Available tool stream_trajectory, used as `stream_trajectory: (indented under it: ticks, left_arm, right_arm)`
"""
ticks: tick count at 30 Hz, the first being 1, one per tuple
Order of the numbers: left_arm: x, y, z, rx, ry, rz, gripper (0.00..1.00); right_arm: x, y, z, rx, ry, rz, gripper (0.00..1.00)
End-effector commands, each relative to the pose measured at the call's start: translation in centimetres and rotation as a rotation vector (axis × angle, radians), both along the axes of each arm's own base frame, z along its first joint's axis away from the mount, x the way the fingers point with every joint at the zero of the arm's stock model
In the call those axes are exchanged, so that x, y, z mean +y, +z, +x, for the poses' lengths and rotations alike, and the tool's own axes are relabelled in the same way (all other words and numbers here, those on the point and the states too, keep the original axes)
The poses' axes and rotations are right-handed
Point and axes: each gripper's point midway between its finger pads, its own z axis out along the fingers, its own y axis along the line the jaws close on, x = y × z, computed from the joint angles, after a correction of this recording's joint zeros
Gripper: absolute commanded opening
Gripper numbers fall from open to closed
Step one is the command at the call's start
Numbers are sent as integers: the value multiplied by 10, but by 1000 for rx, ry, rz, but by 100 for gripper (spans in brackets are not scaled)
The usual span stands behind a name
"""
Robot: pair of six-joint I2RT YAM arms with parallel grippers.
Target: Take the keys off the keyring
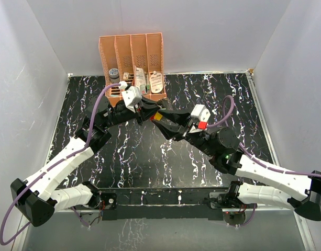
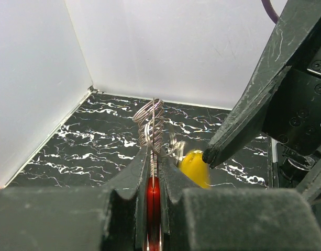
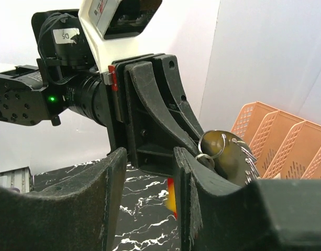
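Two arms met over the middle of the black marbled table [image 1: 123, 151], just in front of the orange rack [image 1: 131, 49] by the back wall. On the left, the left arm lay stretched toward the centre. Its left gripper [image 1: 148, 111] was pressed together on the red-and-white tag [image 2: 153, 201], gripping it edge-on so that only a thin red strip showed between the pads. Above those fingertips stood the keyring [image 2: 151, 121], its thin wire coils upright and held well clear of the table.

Just to the right of the ring hung a small yellow key [image 2: 195, 168]. It was blurred in the left wrist view, so I could not tell exactly how it sat on the wire. One black finger [image 2: 239, 123] of the right gripper [image 1: 167, 122] slanted down from the right, its tip touching that key. That gripper's jaws were partly open. In its own wrist view, the ring and the tag showed just past one of its fingers.
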Motion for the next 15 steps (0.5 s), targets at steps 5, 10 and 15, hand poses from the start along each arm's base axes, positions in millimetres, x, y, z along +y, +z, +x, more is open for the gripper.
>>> stream_trajectory:
  ticks: [5, 10, 15]
  left_arm:
    - [1, 21, -8, -49, -23, -50, 0]
    - [2, 24, -12, -59, -34, -56, 0]
    - [5, 22, -8, -61, -2, -40, 0]
  right_arm:
    - [1, 14, 1, -7, -2, 31, 40]
    - [4, 7, 3, -4, -7, 12, 40]
    - [-3, 19, -3, -16, 2, 3, 36]
